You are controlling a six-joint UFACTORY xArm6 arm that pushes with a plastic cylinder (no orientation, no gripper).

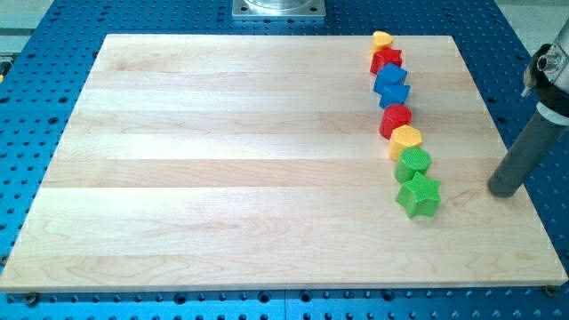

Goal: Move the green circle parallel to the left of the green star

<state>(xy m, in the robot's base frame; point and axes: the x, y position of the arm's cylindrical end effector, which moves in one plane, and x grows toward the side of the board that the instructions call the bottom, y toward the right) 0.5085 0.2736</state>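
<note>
— Where's the green circle (413,164)?

— Right side of the wooden board (222,160), touching the green star (419,196) just nearer, a yellow block (405,140) just beyond it.

— And your end?

— No claw here, only the rod; my tip (504,191) rests right of the star, apart from it.

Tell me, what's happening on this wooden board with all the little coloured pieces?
A robot arm is holding still beside the blocks with a dark rod. My tip rests near the view's right edge, apart from every block. The blocks form a line down the right side; at its lower end sit the green circle and, just below it, the green star. The circle is meant to end up level with the star on its left, and that is not yet done.
</note>
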